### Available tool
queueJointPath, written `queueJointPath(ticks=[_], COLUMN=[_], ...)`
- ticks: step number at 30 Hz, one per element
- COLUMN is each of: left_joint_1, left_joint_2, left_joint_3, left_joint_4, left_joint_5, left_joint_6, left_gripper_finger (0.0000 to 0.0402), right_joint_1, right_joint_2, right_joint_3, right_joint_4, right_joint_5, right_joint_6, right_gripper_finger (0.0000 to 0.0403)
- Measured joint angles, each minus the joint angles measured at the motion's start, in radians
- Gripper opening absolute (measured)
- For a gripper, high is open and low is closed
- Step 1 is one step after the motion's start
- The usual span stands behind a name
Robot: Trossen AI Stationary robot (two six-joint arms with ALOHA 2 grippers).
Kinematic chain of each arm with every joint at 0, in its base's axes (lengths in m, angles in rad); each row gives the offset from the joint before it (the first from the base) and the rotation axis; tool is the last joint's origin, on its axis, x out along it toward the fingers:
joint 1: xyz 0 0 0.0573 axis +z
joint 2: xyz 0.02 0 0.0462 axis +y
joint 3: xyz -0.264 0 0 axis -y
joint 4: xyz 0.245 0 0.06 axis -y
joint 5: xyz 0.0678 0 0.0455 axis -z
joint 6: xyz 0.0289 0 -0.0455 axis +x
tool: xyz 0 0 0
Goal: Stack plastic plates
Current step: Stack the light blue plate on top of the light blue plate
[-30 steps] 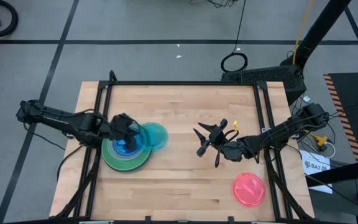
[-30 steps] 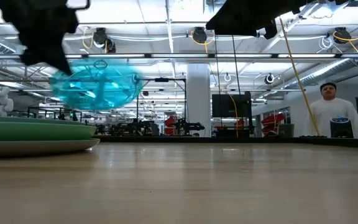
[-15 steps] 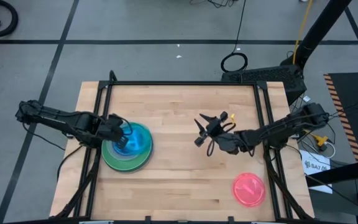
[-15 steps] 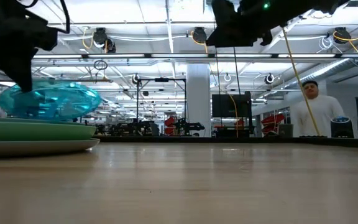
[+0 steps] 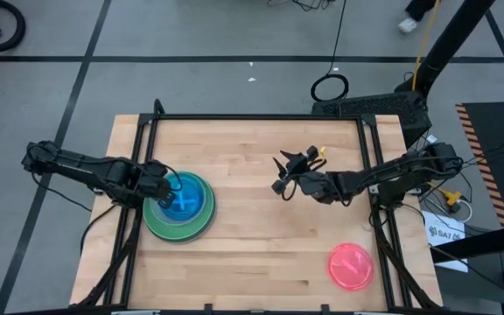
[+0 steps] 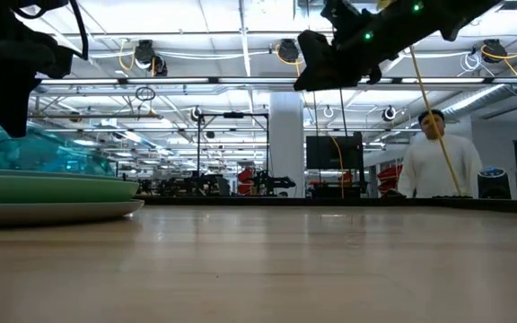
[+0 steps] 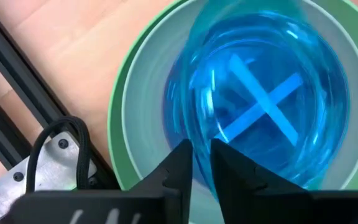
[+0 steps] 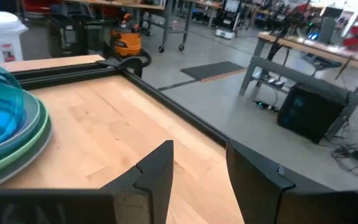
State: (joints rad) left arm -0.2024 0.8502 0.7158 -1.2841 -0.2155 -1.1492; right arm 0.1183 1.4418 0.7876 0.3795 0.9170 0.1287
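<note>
A translucent cyan plate lies on top of the stack of plates at the table's left side, over a blue plate, a pale green one, a large green one and a large grey one. My left gripper is at this plate's left rim, opening around it. My right gripper hovers open above the table's middle and touches nothing. One pink plate lies flat near the table's near right corner. The other plates do not show. My left gripper is letting go of the cyan plate's rim on the side toward the table's left, between its two fingers. The fingers come slanting down from the left. The plate rests on the stack; in the low view it looks about level.
Black frame rails run along the table's left and right edges, close to the stack. Bare wood lies between the stack and the pink plate. A person stands beyond the far edge in the room.
My left gripper has carried the cyan plate down and toward the table's left, from a tilted hold above the stack's right side until it lies on the stack. My right gripper has moved toward the far edge.
</note>
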Motion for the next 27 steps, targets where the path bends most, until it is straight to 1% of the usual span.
queueJointPath(ticks=[4, 10, 16, 21, 27], left_joint_1=[0.000, 0.000, 0.000, 0.000, 0.000], left_joint_2=[0.000, 0.000, 0.000, 0.000, 0.000], left_joint_3=[0.000, 0.000, 0.000, 0.000, 0.000], left_joint_4=[0.000, 0.000, 0.001, 0.002, 0.012], left_joint_5=[0.000, 0.015, 0.024, 0.025, 0.051], left_joint_6=[0.006, 0.006, 0.007, 0.012, 0.014], left_gripper_finger=[0.0081, 0.0083, 0.0083, 0.0084, 0.0084], right_joint_1=[-0.018, -0.028, -0.044, -0.047, -0.047], right_joint_2=[0.000, 0.000, 0.000, 0.000, 0.000], right_joint_3=[0.000, 0.000, 0.000, 0.000, 0.000], right_joint_4=[-0.057, -0.113, -0.123, -0.157, -0.162], right_joint_5=[-0.016, -0.033, -0.034, -0.083, -0.084], right_joint_6=[0.047, 0.087, 0.089, 0.120, 0.117], right_gripper_finger=[0.0144, 0.0144, 0.0144, 0.0144, 0.0144])
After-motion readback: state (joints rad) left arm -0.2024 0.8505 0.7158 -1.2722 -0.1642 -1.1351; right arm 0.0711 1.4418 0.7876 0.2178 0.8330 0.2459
